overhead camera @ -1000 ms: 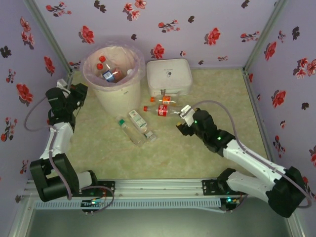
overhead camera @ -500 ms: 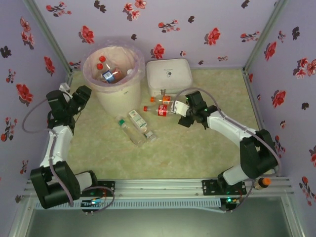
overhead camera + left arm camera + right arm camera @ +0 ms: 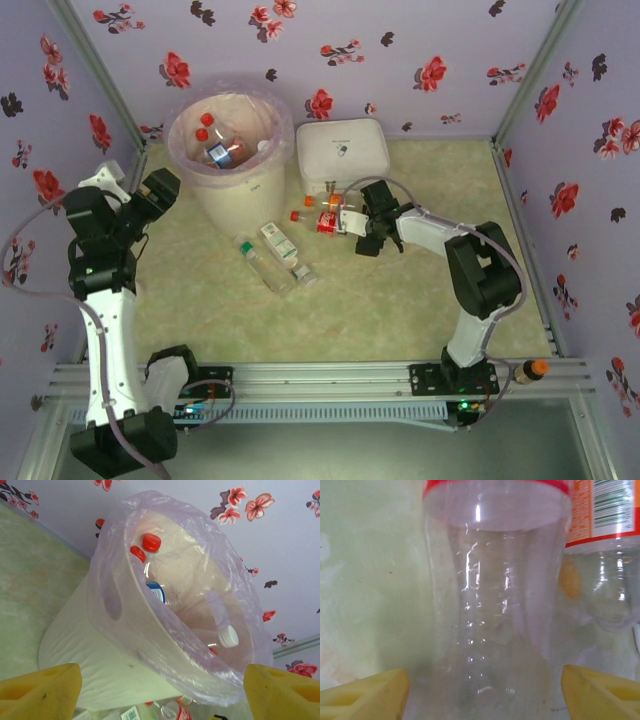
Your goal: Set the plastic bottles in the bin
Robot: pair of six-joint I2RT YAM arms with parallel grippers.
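The bin point(image 3: 228, 188), cream-white with a pinkish bag, stands at the back left and holds several plastic bottles point(image 3: 222, 148). In the left wrist view the bin point(image 3: 100, 655) shows red-capped point(image 3: 151, 542) and white-capped point(image 3: 229, 636) bottles inside. My left gripper point(image 3: 155, 190) hangs open just left of the bin, empty point(image 3: 160, 690). A red-labelled bottle point(image 3: 325, 223) lies beside an orange-capped one point(image 3: 330, 201). My right gripper point(image 3: 360, 232) is open at its base; the clear body point(image 3: 495, 605) lies between the spread fingers point(image 3: 485, 690). Two more bottles point(image 3: 258, 262) point(image 3: 287, 250) lie in front of the bin.
A flat white rounded-square case point(image 3: 342, 155) sits right of the bin, close behind the two bottles. An orange-labelled bottle point(image 3: 602, 570) lies next to the one between my right fingers. Another orange-capped bottle point(image 3: 535, 368) rests by the right arm's base rail. Flowered walls enclose three sides.
The right gripper has moved left and in toward the red-labelled bottle, its arm folding. The left arm has risen and swung back from the bin's side.
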